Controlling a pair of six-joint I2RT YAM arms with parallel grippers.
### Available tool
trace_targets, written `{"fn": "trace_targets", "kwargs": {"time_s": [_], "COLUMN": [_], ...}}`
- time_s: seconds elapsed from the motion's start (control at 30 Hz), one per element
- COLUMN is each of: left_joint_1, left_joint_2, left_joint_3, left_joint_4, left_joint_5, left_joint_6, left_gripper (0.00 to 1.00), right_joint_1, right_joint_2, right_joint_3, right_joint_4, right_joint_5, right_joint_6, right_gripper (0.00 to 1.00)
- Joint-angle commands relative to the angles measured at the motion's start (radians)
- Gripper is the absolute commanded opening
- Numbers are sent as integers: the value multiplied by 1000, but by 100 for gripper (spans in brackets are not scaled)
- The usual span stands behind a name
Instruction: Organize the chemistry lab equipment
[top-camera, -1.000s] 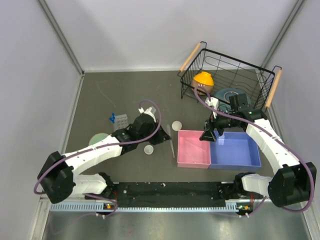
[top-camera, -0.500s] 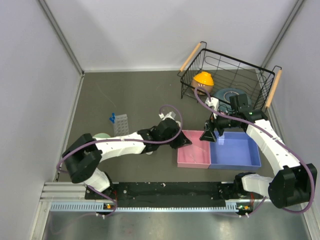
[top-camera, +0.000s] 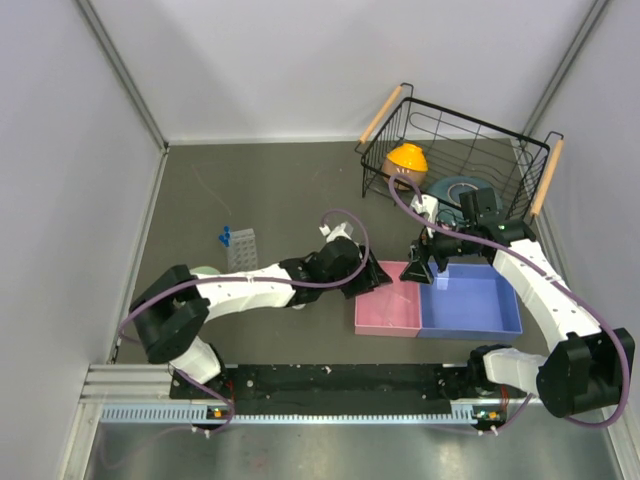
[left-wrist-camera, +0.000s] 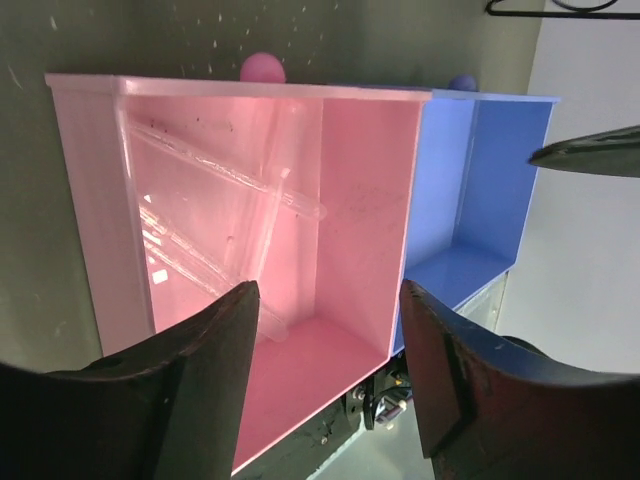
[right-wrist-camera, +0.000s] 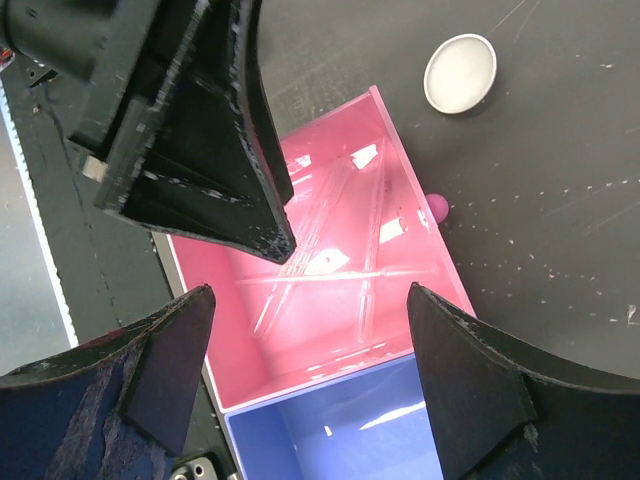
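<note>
Our left gripper (left-wrist-camera: 328, 300) hangs with its jaws apart and nothing between them, just above the pink bin (left-wrist-camera: 365, 200). Several thin clear pipettes (left-wrist-camera: 225, 170) lie crossed on the bin's floor. Our right gripper (right-wrist-camera: 310, 300) is likewise spread wide and empty, over the pink bin close to where it meets the blue bin (right-wrist-camera: 330, 440) on its right. A round white dish (right-wrist-camera: 460, 72) sits on the table near the pink bin's far left corner. Well apart to the left, the clear tube rack (top-camera: 242, 249) stands with blue-capped tubes (top-camera: 226, 237) at its far left end.
</note>
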Motion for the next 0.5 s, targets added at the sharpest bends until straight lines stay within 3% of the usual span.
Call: {"fn": "trace_targets", "kwargs": {"time_s": [0.0, 0.47], "left_joint_1": [-3, 0], "left_joint_2": [-133, -554], "left_joint_3": [44, -91], "left_joint_4": [-10, -296], "left_joint_5": [-80, -431], "left_joint_6": [121, 345], "left_gripper": [64, 86], "right_joint_1": [-6, -26], "right_joint_2": [-21, -42], "right_joint_3": [-2, -6], "right_joint_4": [27, 26], "right_joint_5": [-13, -54], "right_joint_6": [-22, -20], "right_gripper": [79, 79]}}
